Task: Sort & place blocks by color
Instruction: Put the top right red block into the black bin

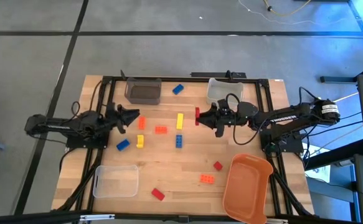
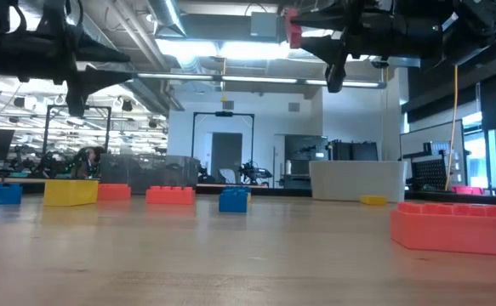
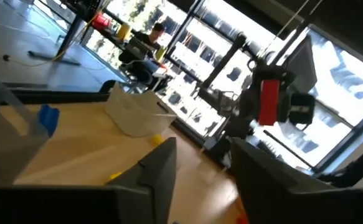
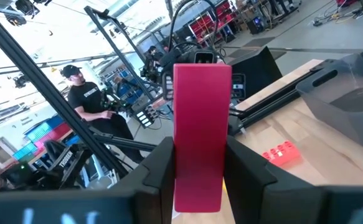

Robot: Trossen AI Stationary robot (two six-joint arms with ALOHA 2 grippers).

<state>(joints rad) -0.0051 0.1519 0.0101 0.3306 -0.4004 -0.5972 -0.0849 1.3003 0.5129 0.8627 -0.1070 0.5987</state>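
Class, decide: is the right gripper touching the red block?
Touching. The right wrist view shows the right gripper with both fingers pressed against the red block.

1. The high view is evenly lit and fairly sharp; the tabletop (image 1: 187,155) carries only faint, soft shadows.
2. A blue cast tints the upper right of the high view.
3. The low view is backlit: ceiling lights (image 2: 230,51) glare at top centre, leaving the arms above as dark silhouettes.
4. The orange brick (image 2: 456,228) at lower right of the low view is soft, out of focus.
5. The left wrist view is blurred throughout, with windows (image 3: 330,74) blown out at right.
6. The right wrist view is bright and clearer.
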